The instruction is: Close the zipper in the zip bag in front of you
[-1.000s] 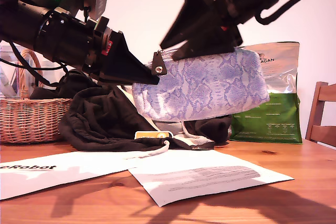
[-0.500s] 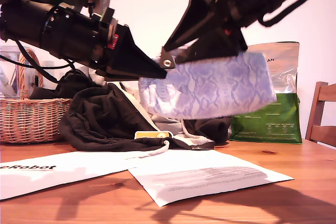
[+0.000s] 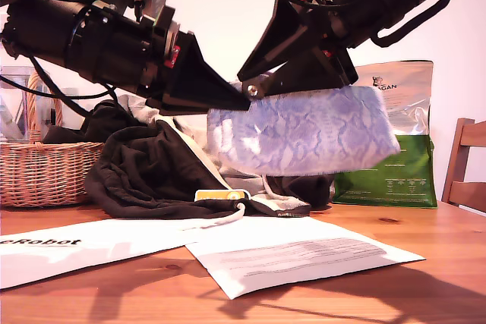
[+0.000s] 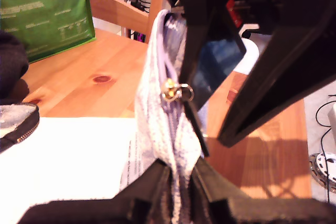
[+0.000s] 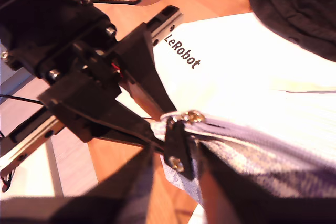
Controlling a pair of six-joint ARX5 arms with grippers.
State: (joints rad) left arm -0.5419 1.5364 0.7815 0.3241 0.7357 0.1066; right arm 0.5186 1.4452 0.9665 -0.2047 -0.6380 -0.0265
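Hanging zip bag between both pincers

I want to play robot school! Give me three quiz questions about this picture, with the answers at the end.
1. True or false: the zip bag lies flat on the table.
2. What is my first gripper pinching? A) a spoon B) the zip bag C) a cup
3. In the exterior view, what stands behind the zip bag on the right?

Key:
1. False. It hangs in the air, above the table.
2. B. The end of the zip bag sits between its jaws.
3. The green and silver foil bag.
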